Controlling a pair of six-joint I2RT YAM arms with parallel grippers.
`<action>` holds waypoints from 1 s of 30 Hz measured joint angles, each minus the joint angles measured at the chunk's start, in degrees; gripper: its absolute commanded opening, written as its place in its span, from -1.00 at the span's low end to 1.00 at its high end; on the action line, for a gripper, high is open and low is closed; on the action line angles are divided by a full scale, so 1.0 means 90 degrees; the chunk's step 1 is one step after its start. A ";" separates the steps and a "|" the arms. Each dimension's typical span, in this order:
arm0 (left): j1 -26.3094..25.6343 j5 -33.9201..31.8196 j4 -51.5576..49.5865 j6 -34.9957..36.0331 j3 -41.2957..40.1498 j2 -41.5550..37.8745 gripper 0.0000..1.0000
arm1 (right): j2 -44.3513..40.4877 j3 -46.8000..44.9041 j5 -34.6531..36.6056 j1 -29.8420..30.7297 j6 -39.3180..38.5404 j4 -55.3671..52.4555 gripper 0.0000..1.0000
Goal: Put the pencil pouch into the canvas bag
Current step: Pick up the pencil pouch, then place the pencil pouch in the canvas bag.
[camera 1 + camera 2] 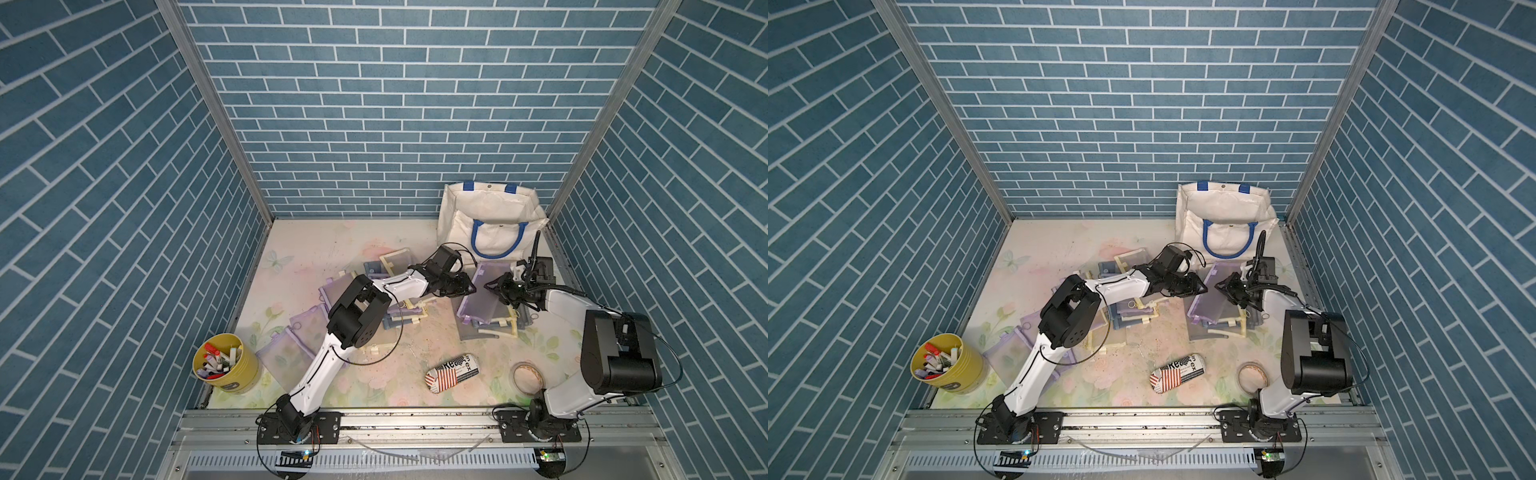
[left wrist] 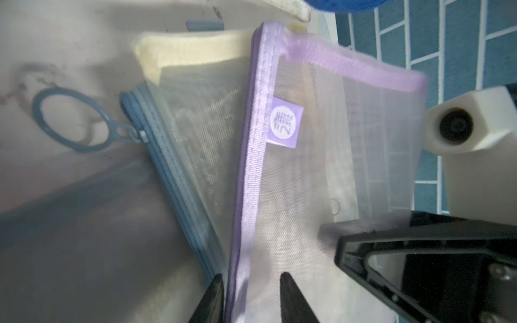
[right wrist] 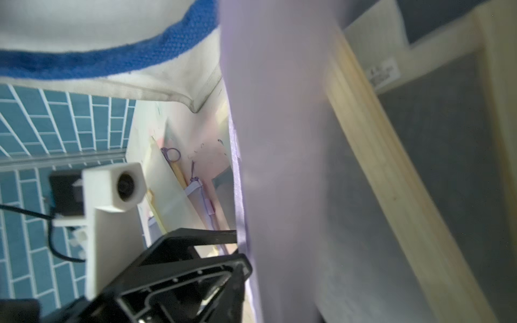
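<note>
Blue brick-patterned walls [image 1: 374, 104] enclosed a floral tabletop [image 1: 374, 386]. The left gripper [image 2: 253, 296] straddled, jaws apart, the lilac mesh pencil pouch [image 2: 307, 173], right of centre. The right gripper [image 1: 494, 289] was blurred and its grip unreadable. Just above stood the boxy off-white canvas bag [image 1: 490, 220] with blue handles.

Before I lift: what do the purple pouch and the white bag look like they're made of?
Purple pouch: thin, see-through mesh, probably nylon; what lies behind shows through it. Its zipper tape is woven lilac fabric with a slight sheen. Bag: thick off-white canvas, matte and creased, standing by itself. Its blue handles are coarse woven webbing.
</note>
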 measured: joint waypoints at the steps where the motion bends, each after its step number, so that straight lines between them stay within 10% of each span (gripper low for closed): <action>1: -0.0005 -0.0002 0.0024 -0.0007 -0.0100 -0.0034 -0.28 | -0.0017 -0.0010 -0.0015 0.0000 0.0002 -0.0022 -1.00; 10: 0.0010 -0.0279 0.0012 0.0335 -0.1593 -0.1724 0.99 | -0.1804 -0.0226 0.0080 0.0046 0.0029 -0.0874 -1.00; 18: 0.0053 -0.0889 -0.0325 0.1027 -0.2980 -0.3895 0.99 | -0.3568 0.0355 0.0619 0.0194 0.0425 -0.2108 -1.00; 30: 0.0090 -0.1955 -0.0801 0.1761 -0.4199 -0.6023 0.99 | -0.1457 0.4901 0.1581 0.0257 0.0950 -0.3096 -1.00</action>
